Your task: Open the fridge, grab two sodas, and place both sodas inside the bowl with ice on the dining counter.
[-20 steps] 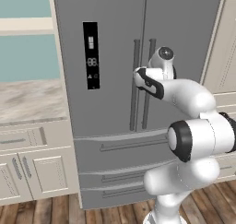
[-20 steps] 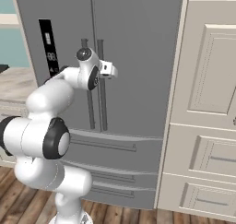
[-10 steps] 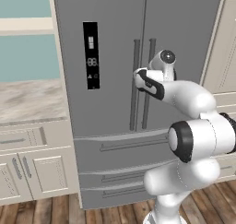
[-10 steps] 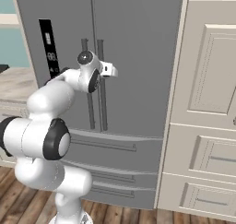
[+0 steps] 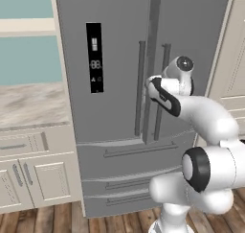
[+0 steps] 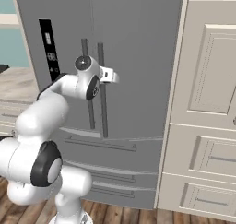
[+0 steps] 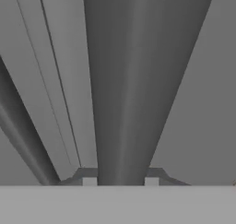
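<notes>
My gripper (image 7: 120, 181) is pinched around the long bar handle (image 7: 133, 80) of the fridge's (image 5: 115, 145) right-hand door; in the hand view the bar runs straight up between my two fingertips (image 7: 89, 181), which sit against either side of it. From the left base view my arm reaches forward from the lower right, and my hand (image 5: 155, 86) sits at the right-hand handle (image 5: 161, 90), roughly halfway up its length. The left-hand handle (image 5: 139, 88) stands just beside it, on the other side of the seam between the two doors. The right-hand door is slightly open; the left one sits closed. The left door carries a black display panel (image 5: 94, 57). Below the doors are three drawers (image 5: 129, 167), also shut. Cream cabinets (image 6: 205, 126) stand right of the fridge, and a marbled counter (image 5: 28, 105) with cream cupboards below it sits to the left.
</notes>
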You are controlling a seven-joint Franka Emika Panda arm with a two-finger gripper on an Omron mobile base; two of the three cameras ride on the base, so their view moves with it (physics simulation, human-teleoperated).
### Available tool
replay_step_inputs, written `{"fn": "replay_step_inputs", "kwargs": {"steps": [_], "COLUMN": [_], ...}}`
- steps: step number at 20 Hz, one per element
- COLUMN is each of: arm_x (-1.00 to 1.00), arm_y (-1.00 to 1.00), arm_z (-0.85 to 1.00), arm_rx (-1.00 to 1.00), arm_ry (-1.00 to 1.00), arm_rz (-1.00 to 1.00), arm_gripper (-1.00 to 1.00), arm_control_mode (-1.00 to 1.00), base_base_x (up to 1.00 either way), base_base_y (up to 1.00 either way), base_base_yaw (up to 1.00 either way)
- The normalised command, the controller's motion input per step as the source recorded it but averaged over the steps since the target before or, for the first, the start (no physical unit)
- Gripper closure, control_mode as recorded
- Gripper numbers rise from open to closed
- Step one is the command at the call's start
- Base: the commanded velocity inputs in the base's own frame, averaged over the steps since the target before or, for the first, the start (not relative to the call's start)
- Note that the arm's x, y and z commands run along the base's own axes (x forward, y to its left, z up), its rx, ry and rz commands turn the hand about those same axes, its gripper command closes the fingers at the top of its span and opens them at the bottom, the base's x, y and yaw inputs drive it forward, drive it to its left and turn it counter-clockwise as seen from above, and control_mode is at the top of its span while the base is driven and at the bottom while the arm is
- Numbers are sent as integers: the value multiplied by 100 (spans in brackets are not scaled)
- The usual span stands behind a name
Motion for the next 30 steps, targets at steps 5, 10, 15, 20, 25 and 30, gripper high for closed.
{"fn": "replay_step_inputs", "kwargs": {"steps": [5,10,15,20,25,30], "arm_x": [-100,-100,-93,-98,-81,-2], "arm_y": [-38,-59,-25,20,85,99], "arm_z": [0,2,-1,-1,8,16], "arm_rx": [1,3,1,-5,-24,-29], "arm_ry": [0,1,6,-2,0,0], "arm_rz": [-3,0,0,0,11,16], "arm_gripper": [100,100,-100,-100,-100,-100], "arm_control_mode": [-100,-100,-100,-100,-100,-100], "base_base_x": [0,0,0,0,0,0], "base_base_y": [0,0,0,0,0,0], "base_base_yaw": [0,0,0,0,0,0]}}
